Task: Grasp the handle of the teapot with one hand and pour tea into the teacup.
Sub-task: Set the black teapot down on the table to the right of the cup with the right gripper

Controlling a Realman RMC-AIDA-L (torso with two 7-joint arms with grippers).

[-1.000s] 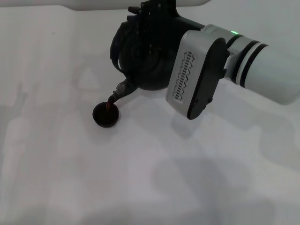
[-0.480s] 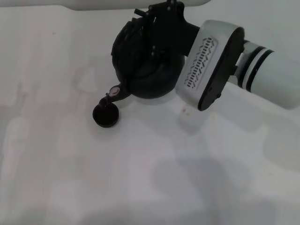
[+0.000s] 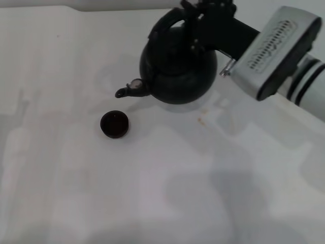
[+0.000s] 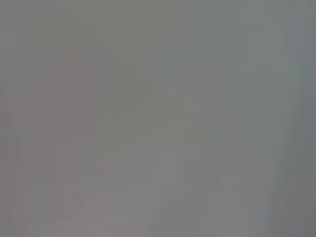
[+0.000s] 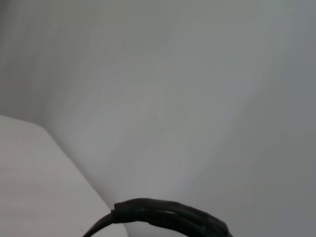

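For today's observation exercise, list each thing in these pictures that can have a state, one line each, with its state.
teapot: upright, spout pointing toward the robot's left, not pouring.
handle: raised over the pot, gripped by the right hand.
teacup: upright on the table, dark liquid inside, apart from the spout.
right hand: shut on the handle.
left hand: not in view.
table: small reddish spots near the teapot.

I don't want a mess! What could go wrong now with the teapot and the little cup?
The right gripper holds the teapot by its handle, so it could swing or slip. Its spout could drip beside the teacup; small spots already mark the table.
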